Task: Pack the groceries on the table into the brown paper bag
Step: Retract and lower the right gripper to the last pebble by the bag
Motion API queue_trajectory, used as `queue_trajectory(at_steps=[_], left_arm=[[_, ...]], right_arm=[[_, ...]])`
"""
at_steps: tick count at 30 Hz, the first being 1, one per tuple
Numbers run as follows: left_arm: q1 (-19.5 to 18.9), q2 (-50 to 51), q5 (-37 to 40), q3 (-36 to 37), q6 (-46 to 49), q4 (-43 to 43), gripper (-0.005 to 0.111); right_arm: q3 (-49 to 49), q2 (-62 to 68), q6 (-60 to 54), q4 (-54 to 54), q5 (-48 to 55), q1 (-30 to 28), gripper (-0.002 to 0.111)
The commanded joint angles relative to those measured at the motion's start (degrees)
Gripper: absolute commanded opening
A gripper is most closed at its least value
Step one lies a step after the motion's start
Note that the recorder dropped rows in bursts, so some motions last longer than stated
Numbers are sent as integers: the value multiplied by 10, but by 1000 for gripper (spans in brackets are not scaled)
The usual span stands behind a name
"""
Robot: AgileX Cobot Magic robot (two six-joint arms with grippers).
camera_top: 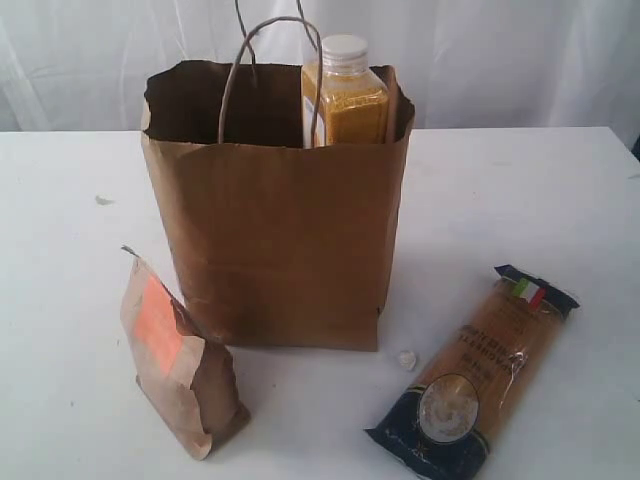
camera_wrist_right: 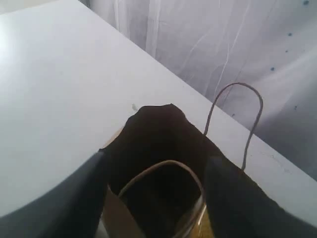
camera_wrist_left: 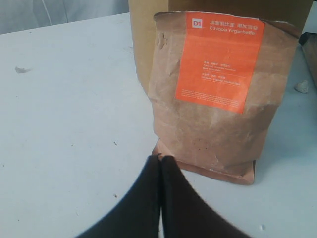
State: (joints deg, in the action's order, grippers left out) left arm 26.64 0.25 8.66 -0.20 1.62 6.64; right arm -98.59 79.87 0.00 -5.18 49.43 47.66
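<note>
Wrist views alone show left end effector (camera_wrist_left: 159, 158) closed before pouch (camera_wrist_left: 218, 129), right end effector (camera_wrist_right: 157, 163) spread above bag (camera_wrist_right: 115, 214).

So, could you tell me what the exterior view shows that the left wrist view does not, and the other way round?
Exterior only: the clear jar of yellow grains standing in the open top of the brown paper bag, and the long pasta packet seen whole, lying flat on the table. Left wrist only: the left gripper, shut and short of the small kraft pouch, and the print on its orange label. Both: the pouch upright next to the bag on the white table.
</note>
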Motion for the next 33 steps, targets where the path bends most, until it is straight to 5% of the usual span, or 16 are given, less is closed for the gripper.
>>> queue_trajectory(at_steps=[1,13,19,27,33], left_arm=[[-2,-3,-1,2,2,2,0],[-2,-3,-1,2,2,2,0],[-2,-3,-1,2,2,2,0],[-2,-3,-1,2,2,2,0],[-2,-3,-1,2,2,2,0]], right_arm=[[2,-59,-3,2,49,-1,54],[252,-261,4,-16,13,-1,54],[400,-336,104,-112,-4,-1,54],[559,-304,183,-161,-50,-1,54],[583,-202,183,-165,-115,-3,54]])
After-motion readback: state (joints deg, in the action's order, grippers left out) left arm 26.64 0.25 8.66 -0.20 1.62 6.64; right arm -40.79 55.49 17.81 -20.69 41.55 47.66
